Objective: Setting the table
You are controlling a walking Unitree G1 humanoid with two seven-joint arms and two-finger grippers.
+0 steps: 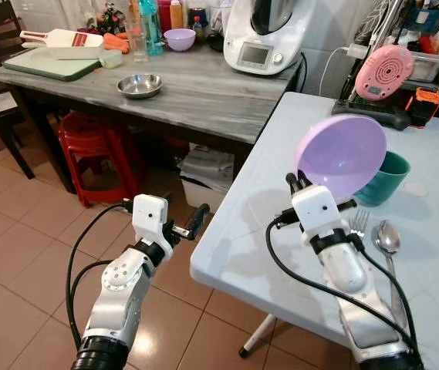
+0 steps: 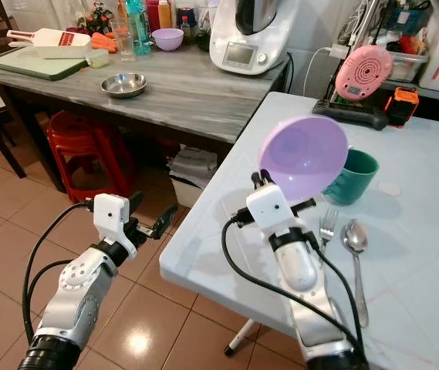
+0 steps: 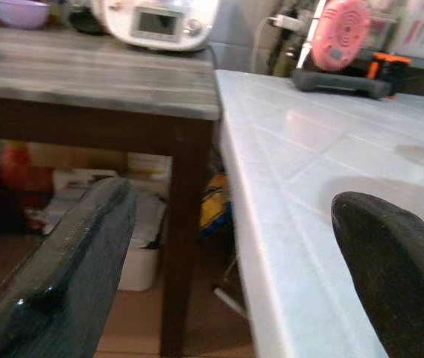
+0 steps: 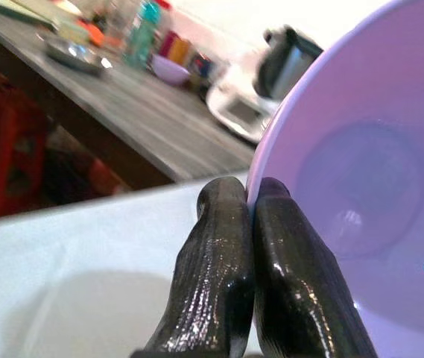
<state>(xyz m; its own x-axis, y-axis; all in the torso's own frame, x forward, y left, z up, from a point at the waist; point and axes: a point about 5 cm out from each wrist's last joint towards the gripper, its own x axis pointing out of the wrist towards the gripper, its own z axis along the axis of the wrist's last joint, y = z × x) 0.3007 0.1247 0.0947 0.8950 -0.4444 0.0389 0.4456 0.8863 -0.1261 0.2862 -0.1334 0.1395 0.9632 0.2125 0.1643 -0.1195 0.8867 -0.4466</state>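
My right gripper (image 1: 298, 183) is shut on the rim of a lilac bowl (image 1: 341, 156), held tilted on edge above the white table (image 1: 250, 231). The pinch on the rim shows close up in the right wrist view, fingers (image 4: 226, 283) clamped on the bowl (image 4: 361, 209). Behind the bowl stands a teal cup (image 1: 385, 179). A fork (image 1: 359, 223) and a spoon (image 1: 388, 239) lie to the right of my forearm. My left gripper (image 1: 190, 223) is open, hovering off the table's left edge above the floor, its fingers (image 3: 70, 268) wide apart.
A grey wooden table (image 1: 196, 92) stands behind on the left with a steel bowl (image 1: 140, 85), a second lilac bowl (image 1: 180, 38), a cutting board and a white kitchen machine (image 1: 261, 35). A red stool (image 1: 96, 146) sits under it. A pink appliance (image 1: 383, 73) stands at the white table's far edge.
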